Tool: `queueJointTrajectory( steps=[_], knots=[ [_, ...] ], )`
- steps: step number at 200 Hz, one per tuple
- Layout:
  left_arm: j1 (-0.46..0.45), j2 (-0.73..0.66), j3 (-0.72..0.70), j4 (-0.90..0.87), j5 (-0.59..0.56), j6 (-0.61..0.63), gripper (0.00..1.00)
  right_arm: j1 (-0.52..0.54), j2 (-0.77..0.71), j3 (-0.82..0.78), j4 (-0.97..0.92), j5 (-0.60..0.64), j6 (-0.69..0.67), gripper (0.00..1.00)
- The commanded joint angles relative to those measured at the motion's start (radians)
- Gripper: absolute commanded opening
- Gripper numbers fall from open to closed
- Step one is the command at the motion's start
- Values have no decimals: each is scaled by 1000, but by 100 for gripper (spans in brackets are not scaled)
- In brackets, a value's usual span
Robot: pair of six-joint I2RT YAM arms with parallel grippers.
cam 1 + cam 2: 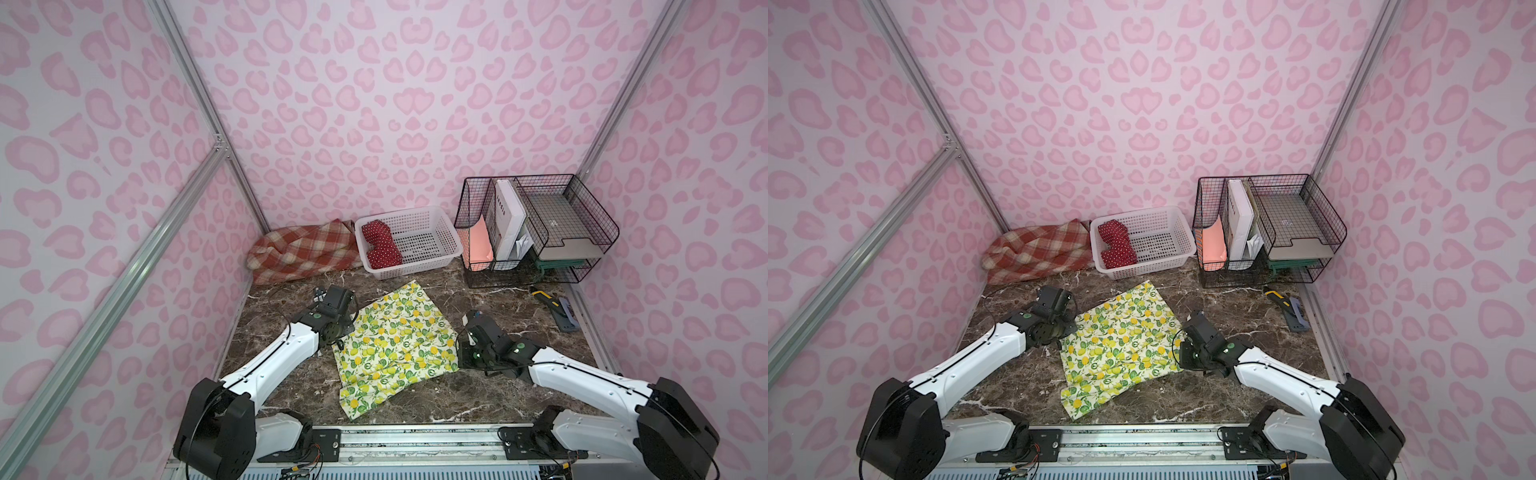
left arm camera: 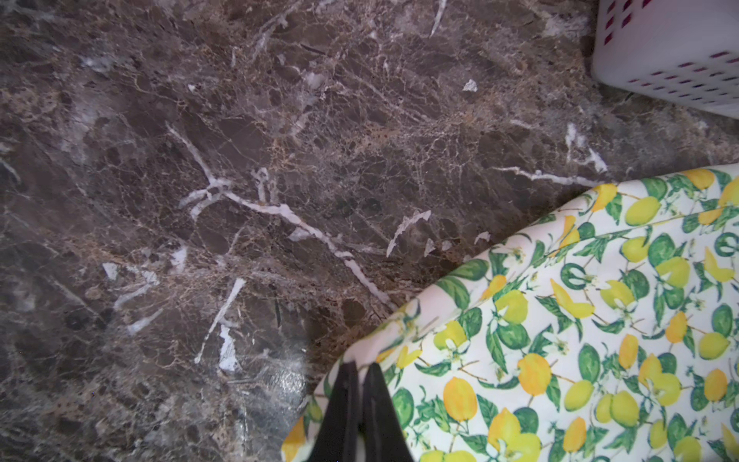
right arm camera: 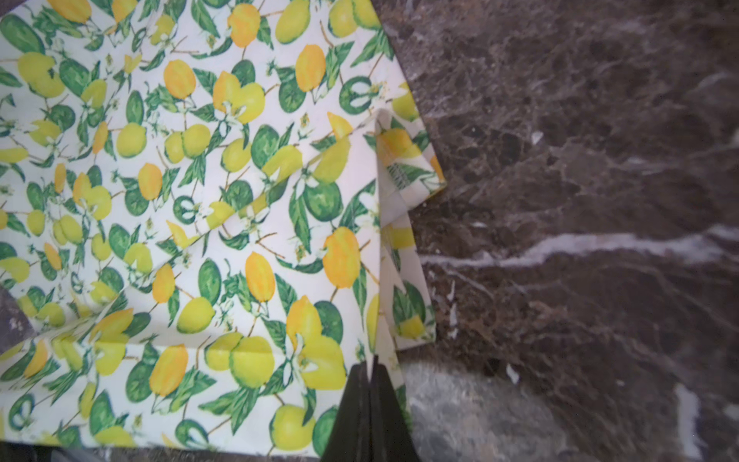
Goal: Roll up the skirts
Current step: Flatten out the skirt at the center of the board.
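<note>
**Fig.** Lemon skirt (image 1: 390, 345) lies spread, w/ a few creases, mid-table (image 1: 498, 299), between the two arms. Left claw (image 2: 360, 366) is clenched on the skirt's edge on its side. Right claw (image 3: 370, 365) is clenched on the opposite edge, w/ cloth pinched up between its tips. Red dotted skirt (image 1: 380, 245) sits bundled in the white basket (image 1: 415, 264) at the back. Plaid skirt (image 1: 299, 249) lies heaped beside the basket, by the wall.

Step in hand (judged): lemon skirt gripped at both sides, prob. to straighten or fold before rolling. Next move calls for both claws acting together, w/ even tension & edges kept aligned so the roll starts tight. Plaid skirt not yet rolled.
</note>
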Motion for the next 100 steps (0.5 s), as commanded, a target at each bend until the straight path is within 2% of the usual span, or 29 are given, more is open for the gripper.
queueJointTrajectory(
  steps=[1,42,88,91,100],
  knots=[
    [2,-21,23,-40,-45,12,0,73,-107,-10,-198,-22,117,0],
    [17,-60,58,-49,-87,26,0,194,-297,-38,-407,-27,285,0],
    [20,-83,81,-57,-72,48,0,235,-446,-98,-542,-66,387,0],
    [19,-86,79,-56,-74,50,0,239,-455,-105,-542,-68,394,5],
    [21,-94,75,-60,-77,52,0,249,-473,-115,-545,-70,409,29]
  ],
)
